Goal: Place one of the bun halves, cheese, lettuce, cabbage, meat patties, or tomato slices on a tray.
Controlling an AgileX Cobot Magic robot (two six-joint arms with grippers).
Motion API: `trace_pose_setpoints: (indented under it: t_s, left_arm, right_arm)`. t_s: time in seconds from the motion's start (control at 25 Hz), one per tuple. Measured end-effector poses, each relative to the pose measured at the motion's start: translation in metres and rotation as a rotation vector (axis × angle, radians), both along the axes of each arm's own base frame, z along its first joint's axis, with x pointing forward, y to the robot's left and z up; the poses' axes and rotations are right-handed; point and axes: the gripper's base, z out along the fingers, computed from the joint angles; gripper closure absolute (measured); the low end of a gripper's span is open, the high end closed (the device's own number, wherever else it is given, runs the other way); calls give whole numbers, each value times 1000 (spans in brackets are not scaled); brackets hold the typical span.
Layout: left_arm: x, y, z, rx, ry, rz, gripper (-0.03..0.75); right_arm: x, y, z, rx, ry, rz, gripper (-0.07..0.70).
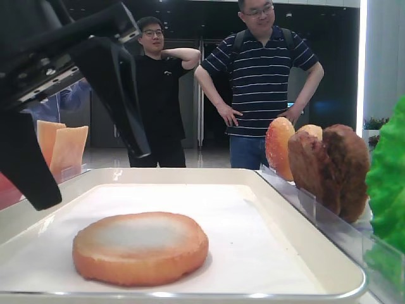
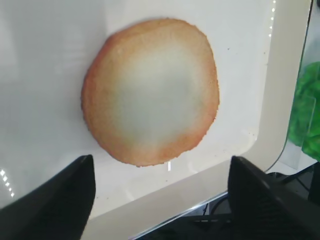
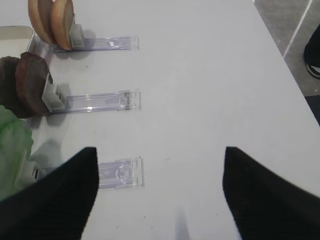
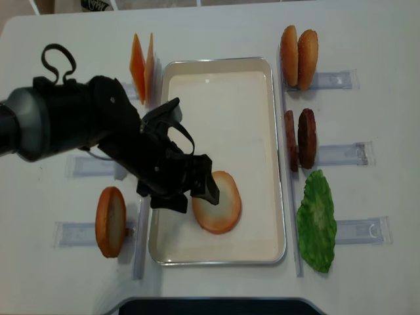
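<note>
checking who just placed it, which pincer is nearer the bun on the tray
Left. The left pincer hangs open just over the bun, at its left edge on the tray. The right pincer is off over bare table, beside the racks.

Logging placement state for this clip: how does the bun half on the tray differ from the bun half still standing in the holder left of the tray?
The bun half on the tray lies flat, pale face up, on the liner of the tray. The bun half in the left holder stands on edge on the table, outside the tray. The first sits beside the open left gripper; the second stands clear of it. Both are round and golden-orange.
</note>
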Motion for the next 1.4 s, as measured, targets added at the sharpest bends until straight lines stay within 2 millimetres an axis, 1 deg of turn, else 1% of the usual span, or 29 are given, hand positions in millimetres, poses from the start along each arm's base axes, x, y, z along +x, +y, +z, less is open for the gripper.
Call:
trace_pose_setpoints:
  t_s: [0.2,0.44,0.8,1.04,1.4]
  left_arm:
    - [6,0,15,74,19,-52,86]
    - [10,6,31,206,58,-132,86]
    - [16,15,53,361,81,-179,86]
    - [25,19,63,428,19,-169,86]
    - [24,22,67,439,5,-160,86]
  right_arm:
    - [0,0,0,0,0,0,108]
    - [0,0,0,0,0,0,108]
    - [0,0,0,0,0,0,108]
    - [0,0,0,0,0,0,108]
    - [0,0,0,0,0,0,108]
